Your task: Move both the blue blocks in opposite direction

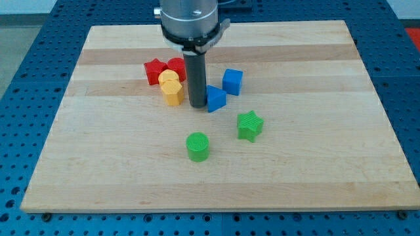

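Pale wooden board [315, 164], planks running across the view, grain and a few darker streaks showing near the view's top. Beneath and around it, a blue perforated surface [20, 98], visible at every edge of the view; beyond it, pale grey areas of the room at the view's top corners.

Taking the rod as landmark: dark and upright, hanging from a grey cylindrical housing [189, 19] at the view's top, ending in my tip [197, 105] on the board. No claw here, so no state of apart or together to tell, only the plain rod end.

Just to the view's right of my tip, touching it or very nearly so, a blue triangular block [215, 99]. Further to the view's right and slightly toward the top, a blue cube [232, 81], close to the triangular one but apart from it.

To the view's left of the rod, two yellow blocks [171, 88] pressed together, shapes hard to settle. Beyond these toward the view's top left, two red blocks [155, 70], side by side, one partly behind the rod.

Below the tip toward the view's bottom, a green cylinder [197, 146]. To the view's lower right of the tip, a green star-shaped block [249, 126], apart from the cylinder.
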`<state>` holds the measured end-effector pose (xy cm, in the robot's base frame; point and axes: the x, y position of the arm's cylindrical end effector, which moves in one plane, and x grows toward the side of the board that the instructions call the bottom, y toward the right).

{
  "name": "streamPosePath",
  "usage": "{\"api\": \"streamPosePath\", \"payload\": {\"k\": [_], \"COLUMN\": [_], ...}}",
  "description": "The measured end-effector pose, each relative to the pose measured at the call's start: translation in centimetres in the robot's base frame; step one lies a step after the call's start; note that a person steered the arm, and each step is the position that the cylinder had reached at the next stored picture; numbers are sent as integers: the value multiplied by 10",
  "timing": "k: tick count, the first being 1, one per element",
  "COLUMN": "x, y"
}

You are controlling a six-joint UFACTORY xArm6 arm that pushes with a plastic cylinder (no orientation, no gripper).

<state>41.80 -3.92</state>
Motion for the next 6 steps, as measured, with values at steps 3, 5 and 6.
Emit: {"api": "streamPosePath", "payload": {"k": [3, 5, 6], "x": [8, 29, 1], "y": [42, 43, 43]}}
